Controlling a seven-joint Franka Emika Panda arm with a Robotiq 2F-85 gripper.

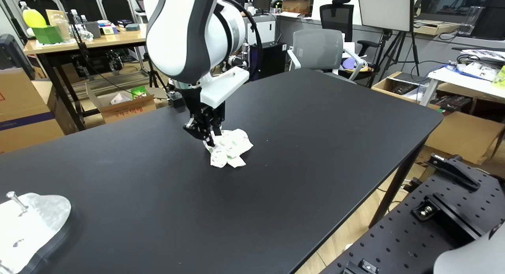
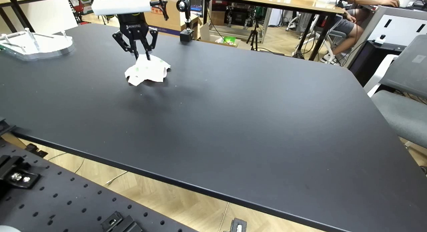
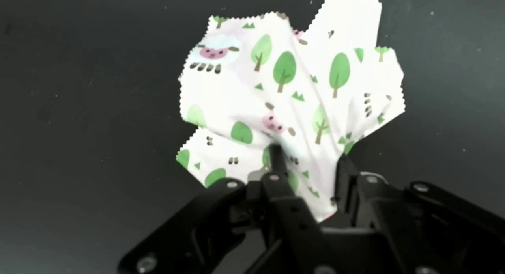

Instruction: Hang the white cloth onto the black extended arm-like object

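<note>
My arm (image 1: pixel 169 45) is white, rounded like a smooth shell and swept with dark grey bands (image 1: pixel 196 49), with a silvery joint cap (image 1: pixel 238 25) and a thick black cable (image 1: pixel 258 41) looping down beside it. Further along, a long white block (image 1: pixel 225 86) sits just above my black, many-linked gripper (image 2: pixel 142 57), which carries ROBOTIQ in pale letters (image 2: pixel 137 26). Pale round screw heads (image 3: pixel 146 263) dot my dark links (image 3: pixel 185 226) in the wrist view, though my fingers (image 3: pixel 278 159) blur there and I can't fairly make out how their surface is finished.

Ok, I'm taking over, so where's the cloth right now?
In an exterior view, the cloth is left of centre, at the tips of the gripper, right of the pegged board.
</note>
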